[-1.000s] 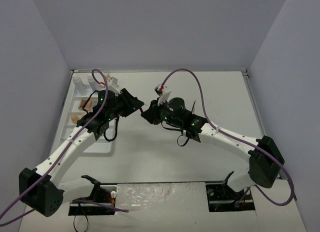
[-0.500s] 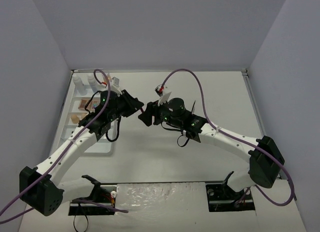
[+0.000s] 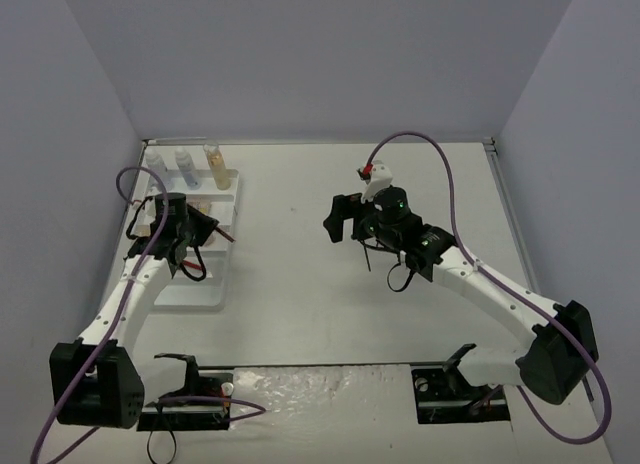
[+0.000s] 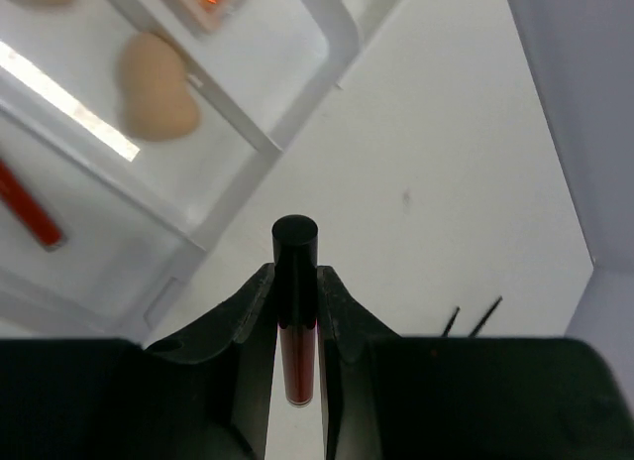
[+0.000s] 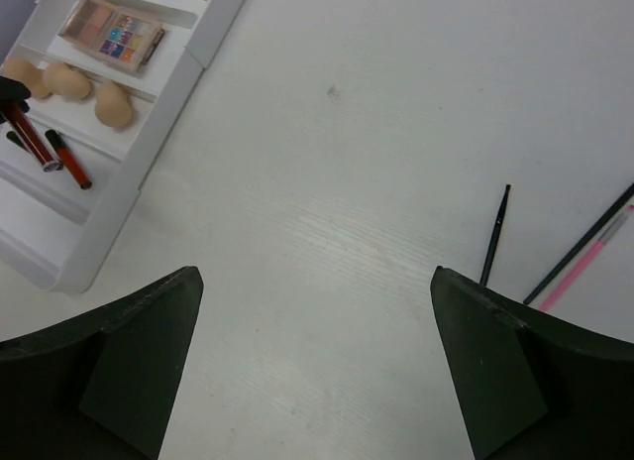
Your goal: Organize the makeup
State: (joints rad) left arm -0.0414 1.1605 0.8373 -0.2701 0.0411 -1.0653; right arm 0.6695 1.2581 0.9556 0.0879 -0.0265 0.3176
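My left gripper (image 4: 295,274) is shut on a red lip tube (image 4: 296,356) with a black cap, held beside the right edge of the white slotted tray (image 4: 241,136). From above, the left gripper (image 3: 208,233) hovers over the tray (image 3: 192,289). A peach sponge (image 4: 155,87) and another red tube (image 4: 27,209) lie in the slots. My right gripper (image 5: 312,274) stands open and empty over bare table, at mid-table in the top view (image 3: 338,219). It sees three sponges (image 5: 113,103), an eyeshadow palette (image 5: 111,31) and red tubes (image 5: 68,159) in the tray.
Two clear bottles (image 3: 155,162) and an amber bottle (image 3: 213,164) stand at the tray's far end. A thin black pencil (image 5: 495,237), a long black brush (image 5: 584,240) and a pink one (image 5: 582,264) lie loose on the table to the right of my right gripper.
The two grippers met at mid-table; the right one has opened and drawn back to the right. The left arm has swung left over the tray with the red tube in its jaws.
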